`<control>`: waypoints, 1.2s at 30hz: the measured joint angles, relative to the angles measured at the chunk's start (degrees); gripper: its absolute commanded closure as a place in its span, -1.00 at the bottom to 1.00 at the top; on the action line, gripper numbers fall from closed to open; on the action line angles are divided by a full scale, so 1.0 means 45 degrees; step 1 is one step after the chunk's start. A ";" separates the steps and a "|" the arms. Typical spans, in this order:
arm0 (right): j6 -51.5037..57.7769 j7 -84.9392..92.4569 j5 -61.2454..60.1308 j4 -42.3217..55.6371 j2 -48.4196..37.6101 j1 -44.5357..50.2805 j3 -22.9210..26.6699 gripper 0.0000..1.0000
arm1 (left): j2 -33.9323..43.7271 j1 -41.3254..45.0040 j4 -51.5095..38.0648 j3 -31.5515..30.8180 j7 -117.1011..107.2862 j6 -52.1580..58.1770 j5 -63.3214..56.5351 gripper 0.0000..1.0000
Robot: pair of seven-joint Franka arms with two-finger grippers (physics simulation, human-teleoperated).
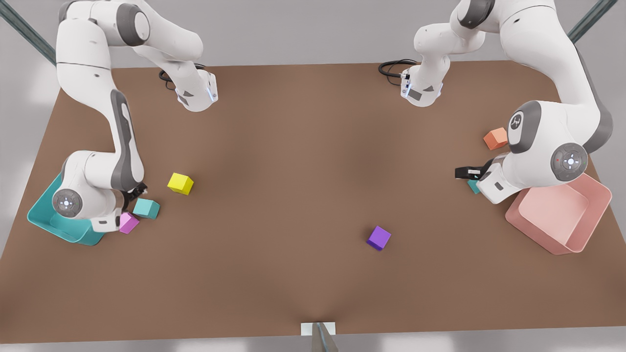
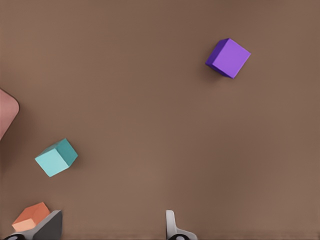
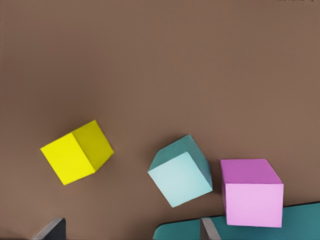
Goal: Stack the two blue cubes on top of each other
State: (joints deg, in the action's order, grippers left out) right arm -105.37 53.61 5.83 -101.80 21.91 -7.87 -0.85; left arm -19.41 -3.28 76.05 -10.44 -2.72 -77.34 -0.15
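One blue cube [image 1: 146, 208] lies on the table at the front view's left, between a yellow cube [image 1: 180, 183] and a pink cube [image 1: 128, 223]. My right gripper [image 1: 138, 190] hovers just above it, open and empty; its wrist view has this blue cube [image 3: 180, 171] ahead of the right gripper [image 3: 131, 229]. The other blue cube [image 1: 473, 186] sits at the front view's right, partly hidden under my left gripper [image 1: 468, 172]. That cube [image 2: 56, 157] lies off to one side of the open, empty left gripper [image 2: 111, 227].
A teal bin [image 1: 49, 220] stands behind the right arm at the front view's left edge. A pink bin [image 1: 584, 230] and an orange cube [image 1: 495, 138] are by the left arm. A purple cube [image 1: 379, 237] lies alone near the table's middle front.
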 measured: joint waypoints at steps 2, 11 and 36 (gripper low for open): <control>-0.0631 0.1153 -0.0129 -0.0524 -0.0003 -0.0223 -0.0004 -1.00 | 0.0000 -0.0010 0.0000 0.0000 -0.0014 0.0058 0.0001 -1.00; -0.3661 0.5223 -0.0571 -0.2611 -0.0421 -0.0530 0.0013 -1.00 | 0.0020 0.0083 0.0000 -0.0003 -0.0072 0.0190 0.0050 -1.00; -0.6567 0.9869 -0.1303 -0.3642 0.0200 -0.1084 0.0033 -1.00 | 0.0000 -0.0001 0.0009 0.0000 -0.0148 0.0228 0.0055 -1.00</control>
State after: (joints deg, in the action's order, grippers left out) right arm -134.92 98.02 -0.03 -118.19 22.81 -12.74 -0.70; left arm -19.41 -3.29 76.09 -10.44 -3.39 -76.32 0.09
